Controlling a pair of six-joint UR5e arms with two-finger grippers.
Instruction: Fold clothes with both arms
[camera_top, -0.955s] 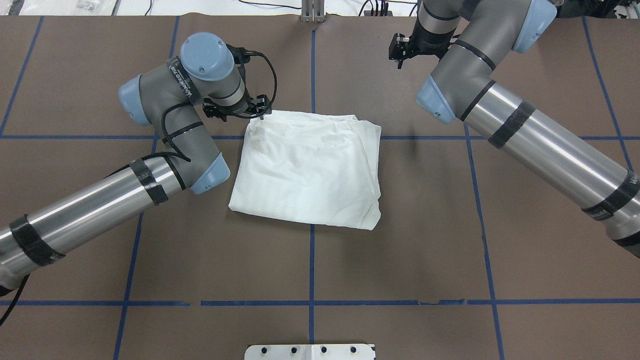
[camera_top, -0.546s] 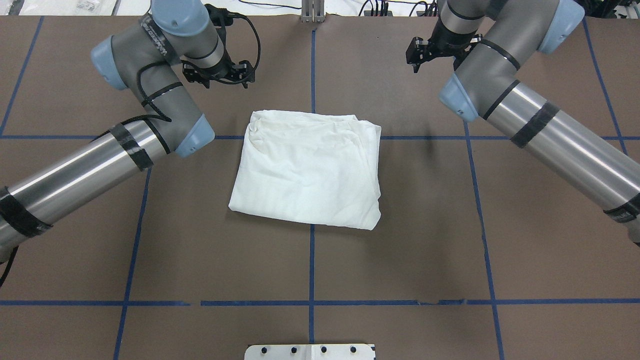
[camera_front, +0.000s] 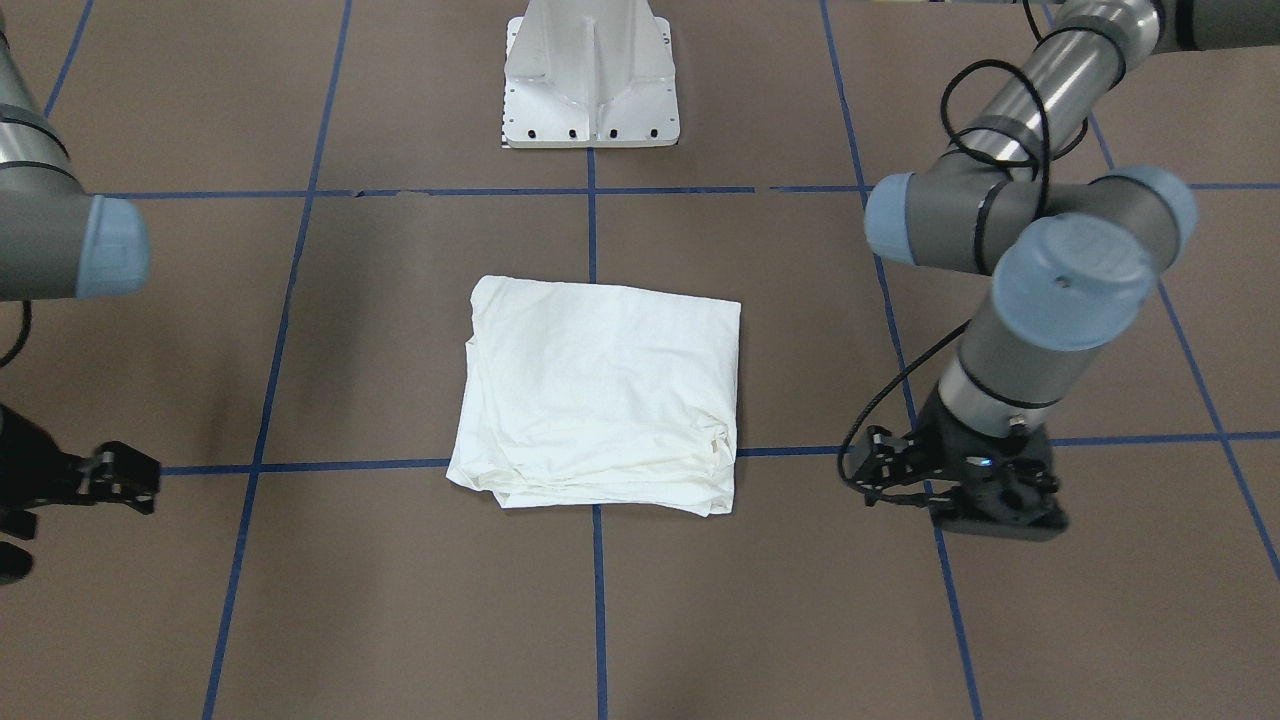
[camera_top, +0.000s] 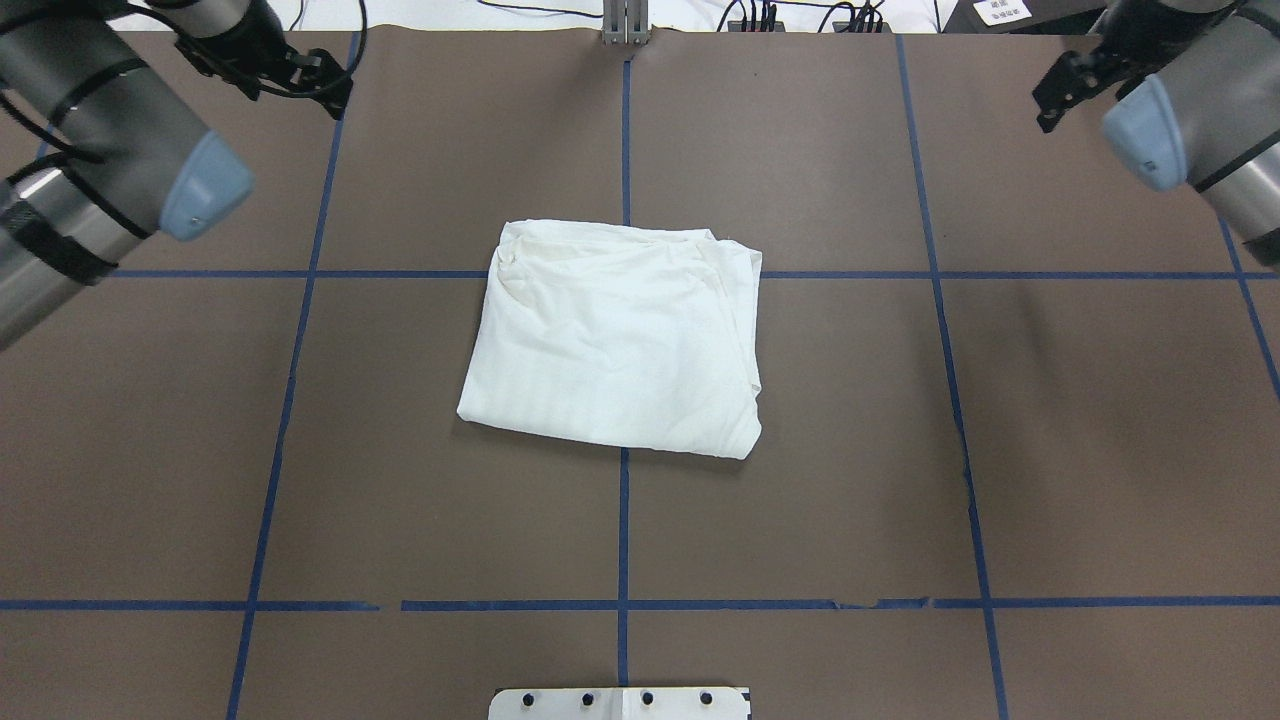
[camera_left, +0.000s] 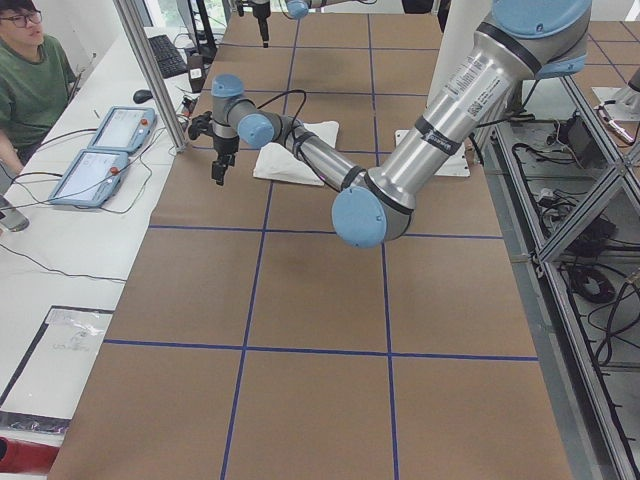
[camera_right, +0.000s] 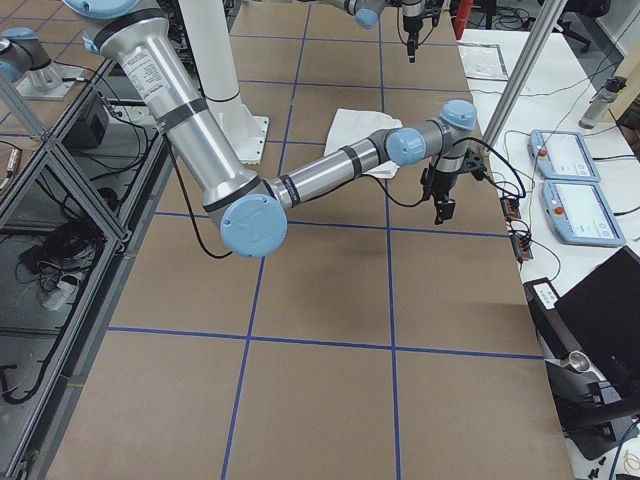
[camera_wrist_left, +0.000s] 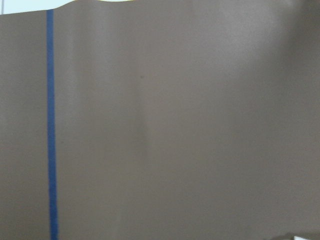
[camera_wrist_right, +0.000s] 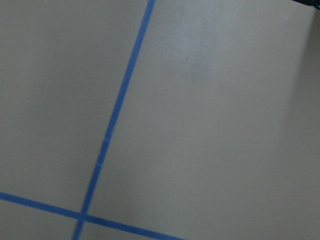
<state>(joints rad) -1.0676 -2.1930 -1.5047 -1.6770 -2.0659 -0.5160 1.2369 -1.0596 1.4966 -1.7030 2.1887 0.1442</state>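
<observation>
Judging by the neat stack, the folding looks finished: the shirt (camera_top: 615, 340) is laid as a compact white rectangle with layered edges, no print showing, on the tabletop (camera_top: 850, 500) straight out from the base (camera_front: 590, 80). Nothing is held by the left gripper (camera_front: 975, 490) or the right gripper (camera_front: 115, 478). Their fingers are parted.

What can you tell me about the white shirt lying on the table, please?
The white shirt lies folded into a rough rectangle of several layers near the middle of the brown table, over blue tape lines. The fabric looks soft and lightly wrinkled. In the overhead view, layer edges show along its right side, with a pucker at the far left corner. No print, collar or label shows. Only the table touches it.
</observation>
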